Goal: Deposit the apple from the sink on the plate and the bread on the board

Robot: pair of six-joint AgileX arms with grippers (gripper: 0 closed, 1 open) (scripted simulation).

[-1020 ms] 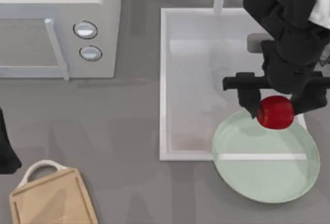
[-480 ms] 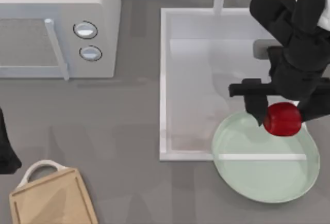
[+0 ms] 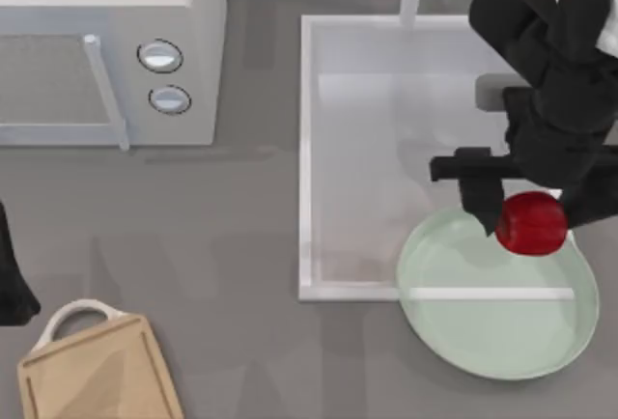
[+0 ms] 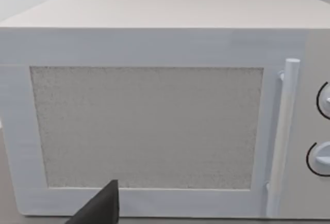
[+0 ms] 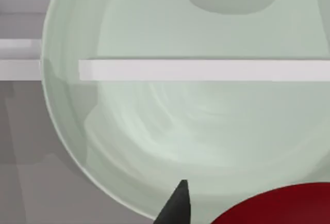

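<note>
Top view, board (image 3: 97, 371): lower left corner, white handle up.
Left arm (image 3: 12, 279): parked at the left edge; its grip cannot be told.
Plate (image 3: 483, 332): lower right, overlapping the sink's near rim.
Apple (image 3: 530, 223): clamped in the right gripper (image 3: 533, 214), over the plate's upper edge.
Sink (image 3: 367, 149): upper centre-right.
Microwave (image 3: 106, 52): upper left.

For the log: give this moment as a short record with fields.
right end effector: shut on the apple, over the plate's far rim
plate: overlaps the sink's near right corner
sink: right half of the table
board: near left corner, bare
left arm: parked at the left edge, facing the microwave
</note>
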